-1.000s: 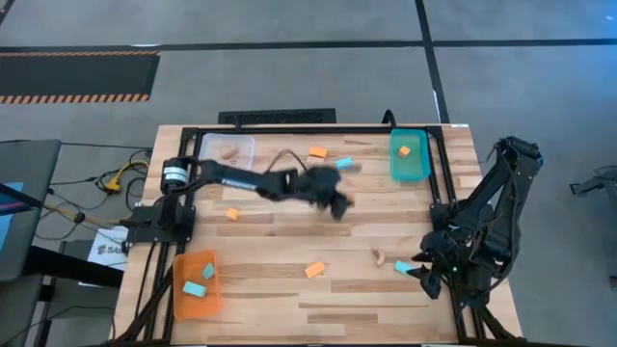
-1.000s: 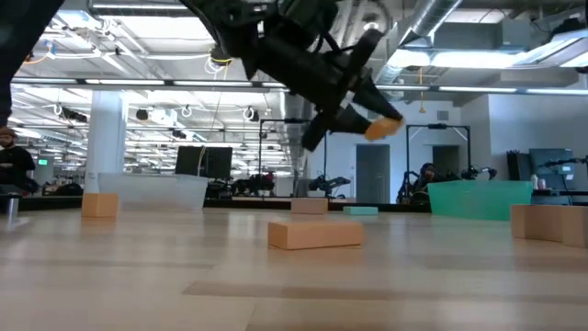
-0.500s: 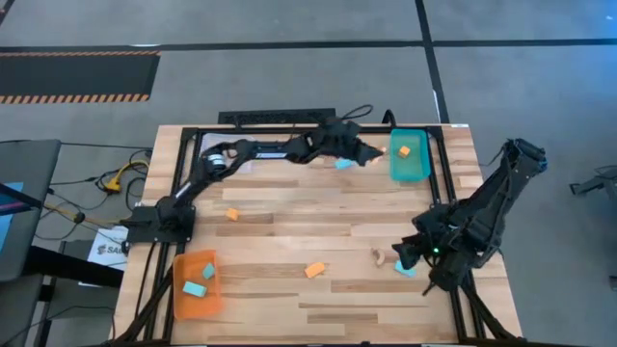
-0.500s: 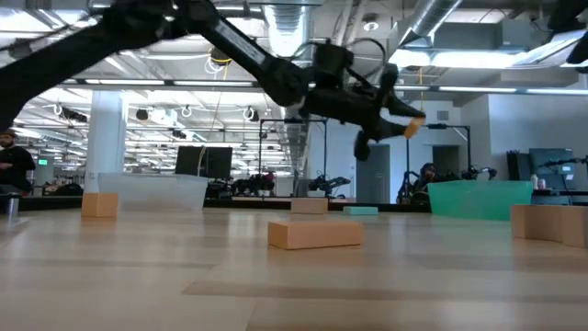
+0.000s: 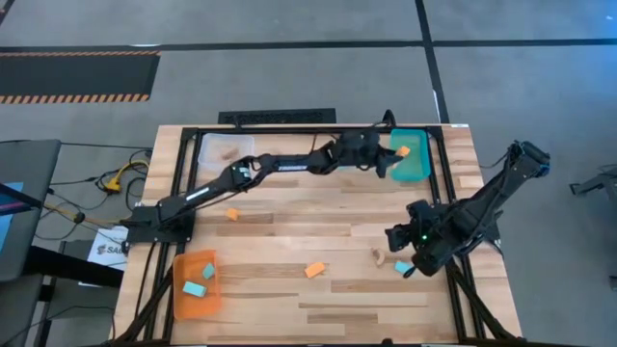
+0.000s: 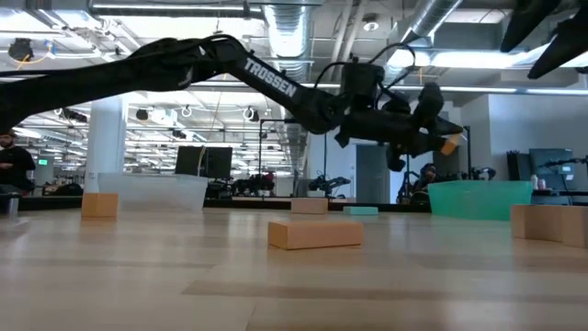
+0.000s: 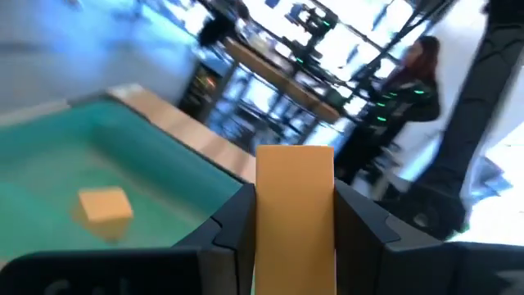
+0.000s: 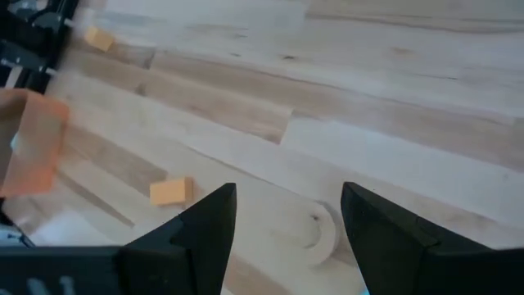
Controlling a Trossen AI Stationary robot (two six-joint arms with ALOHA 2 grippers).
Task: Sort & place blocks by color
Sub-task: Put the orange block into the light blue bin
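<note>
The left claw point(image 7: 295, 238), clamped on an orange block point(image 7: 295, 205), hangs above the teal tray point(image 7: 155, 172), so release comes next, while the right claw point(image 8: 286, 221) waits spread over the desk point(image 8: 393, 115).

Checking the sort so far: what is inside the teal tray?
One orange block lies inside the teal tray. The left end effector, shut on another orange block, reaches over the tray's edge and covers part of its floor, so anything beneath it cannot be seen.
</note>
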